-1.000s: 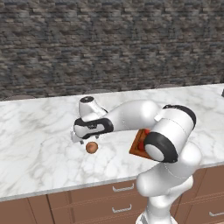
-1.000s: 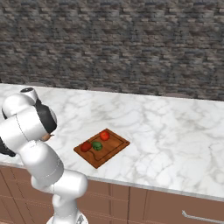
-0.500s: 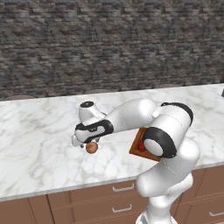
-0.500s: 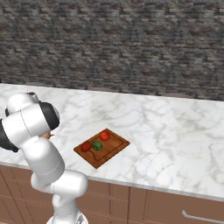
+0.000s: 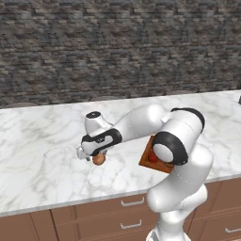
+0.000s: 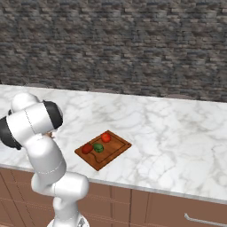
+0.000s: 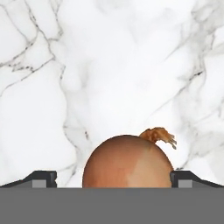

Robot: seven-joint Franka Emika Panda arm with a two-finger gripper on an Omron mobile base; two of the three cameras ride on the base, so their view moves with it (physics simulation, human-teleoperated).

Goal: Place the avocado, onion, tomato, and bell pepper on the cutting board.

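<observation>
The one marble desk (image 5: pixel 42 141) carries one cutting board (image 6: pixel 116 150), and on it sit three items: two red ones (image 6: pixel 105 137), presumably the tomato and the bell pepper though the view is too coarse to tell which is which, and one avocado (image 6: pixel 98 148) between them. One onion (image 5: pixel 98 159) lies on the desk, well apart from the board. Over the last second the arm has lowered, so the tool (image 5: pixel 90 157) now straddles the onion (image 7: pixel 127 162): its jaws are spread wide with a tip at each side, nothing gripped yet. Judging by this, only the onion remains to move.
</observation>
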